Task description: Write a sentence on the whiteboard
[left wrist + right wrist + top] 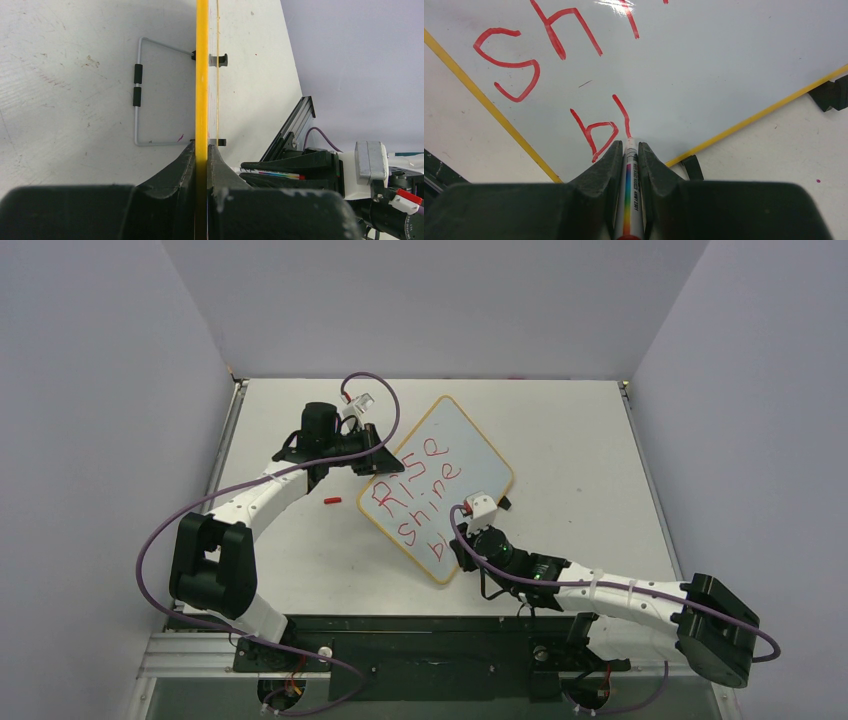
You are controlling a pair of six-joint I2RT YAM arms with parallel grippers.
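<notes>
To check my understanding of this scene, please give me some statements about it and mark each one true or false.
1. The left gripper clamps the whiteboard by its yellow edge. True.
2. The right gripper is empty. False: it is shut on a marker.
3. The letters on the whiteboard are blue. False: they are red.
4. The marker tip is at the whiteboard, by "bl". True.
5. A small red piece lies on the table, apart from the whiteboard. True.
</notes>
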